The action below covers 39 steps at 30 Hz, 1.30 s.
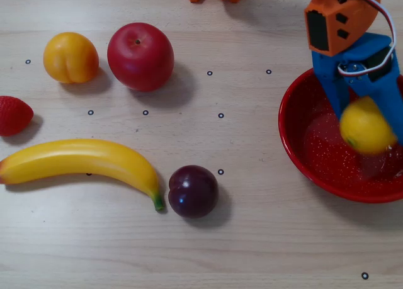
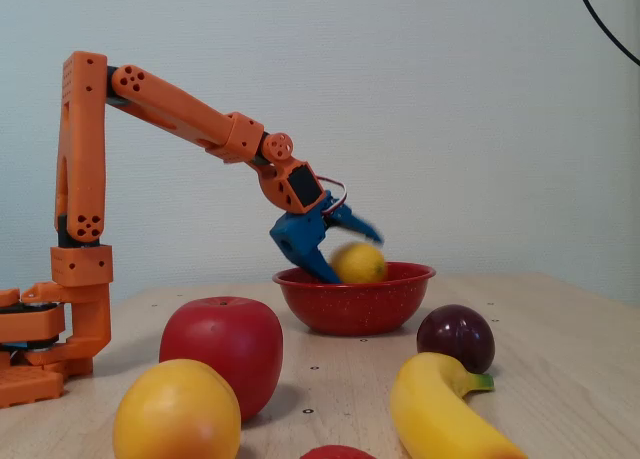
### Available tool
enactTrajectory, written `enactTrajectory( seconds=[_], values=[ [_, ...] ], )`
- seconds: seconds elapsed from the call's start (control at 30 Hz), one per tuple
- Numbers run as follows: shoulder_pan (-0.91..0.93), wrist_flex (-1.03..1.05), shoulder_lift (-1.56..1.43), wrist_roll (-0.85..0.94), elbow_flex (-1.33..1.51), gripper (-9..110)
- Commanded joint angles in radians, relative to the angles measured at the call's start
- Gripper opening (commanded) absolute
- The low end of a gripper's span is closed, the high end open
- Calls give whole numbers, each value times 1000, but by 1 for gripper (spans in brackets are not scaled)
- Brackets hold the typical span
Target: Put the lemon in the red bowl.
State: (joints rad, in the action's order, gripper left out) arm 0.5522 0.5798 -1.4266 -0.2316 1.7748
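The lemon [image 1: 365, 125] is a small yellow oval, blurred, over the inside of the red bowl [image 1: 291, 147] at the right edge of the overhead view. In the fixed view the lemon [image 2: 358, 263] sits at rim height in the red bowl [image 2: 352, 309]. My gripper [image 1: 368, 122] has blue fingers and hangs over the bowl. In the fixed view my gripper [image 2: 350, 257] is open: one finger reaches down beside the lemon, the other is lifted off above it and blurred.
A red apple [image 1: 140, 56], an orange-yellow peach [image 1: 70, 57], a strawberry [image 1: 12, 114], a banana [image 1: 82, 162] and a dark plum [image 1: 192, 191] lie on the wooden table left of the bowl. The arm's orange base [image 2: 50, 319] stands at the fixed view's left.
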Motion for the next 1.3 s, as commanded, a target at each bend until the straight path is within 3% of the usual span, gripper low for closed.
enactTrajectory(
  seconds=[0.0,0.13,0.23,0.7,0.97,1.27],
  values=[
    [20,15,-46,14,-94,44],
    [12,67,-46,43,-140,46],
    [2,106,-67,61,-175,42],
    [-176,367,-390,106,-137,0],
    [-316,525,-624,133,-23,0],
    [-514,505,-979,92,339,0]
  ],
)
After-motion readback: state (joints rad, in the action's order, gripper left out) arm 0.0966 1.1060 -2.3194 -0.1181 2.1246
